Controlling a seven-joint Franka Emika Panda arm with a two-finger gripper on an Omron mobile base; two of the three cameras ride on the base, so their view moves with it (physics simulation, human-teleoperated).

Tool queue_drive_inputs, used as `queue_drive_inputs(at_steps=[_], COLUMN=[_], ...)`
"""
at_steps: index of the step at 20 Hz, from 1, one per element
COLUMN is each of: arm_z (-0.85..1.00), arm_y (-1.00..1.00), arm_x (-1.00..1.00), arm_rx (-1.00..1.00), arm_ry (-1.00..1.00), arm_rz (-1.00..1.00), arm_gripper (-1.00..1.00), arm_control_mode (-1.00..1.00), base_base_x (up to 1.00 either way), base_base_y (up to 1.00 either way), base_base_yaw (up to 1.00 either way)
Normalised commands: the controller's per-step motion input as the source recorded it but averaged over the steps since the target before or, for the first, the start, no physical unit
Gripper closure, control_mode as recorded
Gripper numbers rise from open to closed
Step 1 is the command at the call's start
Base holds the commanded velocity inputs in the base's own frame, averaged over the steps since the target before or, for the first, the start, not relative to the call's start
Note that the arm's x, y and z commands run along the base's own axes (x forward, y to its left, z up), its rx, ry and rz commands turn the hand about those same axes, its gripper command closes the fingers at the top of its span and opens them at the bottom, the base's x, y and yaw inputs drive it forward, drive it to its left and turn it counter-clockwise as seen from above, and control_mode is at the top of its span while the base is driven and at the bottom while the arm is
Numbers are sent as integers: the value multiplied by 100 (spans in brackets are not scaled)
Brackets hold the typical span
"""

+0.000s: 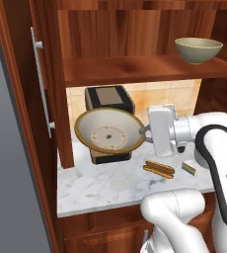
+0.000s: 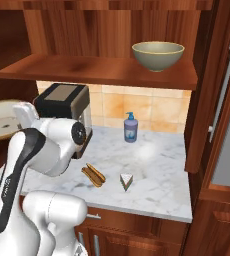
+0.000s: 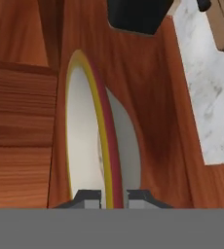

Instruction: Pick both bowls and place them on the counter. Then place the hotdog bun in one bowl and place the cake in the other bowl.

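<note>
Going left to right in the left base view: the cabinet door (image 1: pixel 17 123) is standing open at the far left, and just past it the shallow bowl (image 1: pixel 109 131) is hanging in the air, tipped up on edge so its inside is facing the camera. The hand (image 1: pixel 146 130) is pinching it by the rim, closed tight; in the hand view the fingertips (image 3: pixel 88 197) are sitting on either side of the tan rim of that bowl (image 3: pixel 92 131). The bowl is floating over the left end of the tabletop (image 1: pixel 110 190), in front of a dark boxy appliance (image 1: pixel 108 101) at the back, so it's out of the cabinet but not set down yet.

Further right, the hotdog bun (image 1: pixel 159 169) is lying flat on the tabletop around the middle, and the rainbow cake slice (image 1: pixel 189 169) is sitting just beyond it toward the right edge, the two near each other but apart. Up top right, the deeper bowl (image 1: pixel 198 50) is sitting upright on the shelf (image 1: pixel 135 69). From the right base view there's also a blue soap bottle (image 2: pixel 130 127) standing near the back wall.

So progress-wise I'd call it early days: first bowl is in hand and needs lowering and levelling onto the marble, second bowl hasn't been fetched, and neither the bun nor the cake is in a bowl. Most of the job's still ahead.
</note>
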Motion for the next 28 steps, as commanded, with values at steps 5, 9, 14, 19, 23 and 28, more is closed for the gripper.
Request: queue_drive_inputs(at_steps=[5, 9, 14, 19, 23, 28], arm_z=[-37, -43, -52, -51, -51, -52], arm_y=[-2, 0, 0, 0, 1, 0], arm_x=[41, 51, 26, 26, 29, 27], arm_rx=[-8, -9, -3, -12, -13, -2], arm_ry=[1, 9, 3, -1, -2, 0], arm_rz=[6, 0, 12, 18, 11, 7], arm_gripper=[100, 100, 100, 100, 100, 100], arm_control_mode=[-100, -100, -100, -100, -100, -100], base_base_x=[0, 0, 0, 0, 0, 0], base_base_y=[0, 0, 0, 0, 0, 0], base_base_yaw=[0, 0, 0, 0, 0, 0])
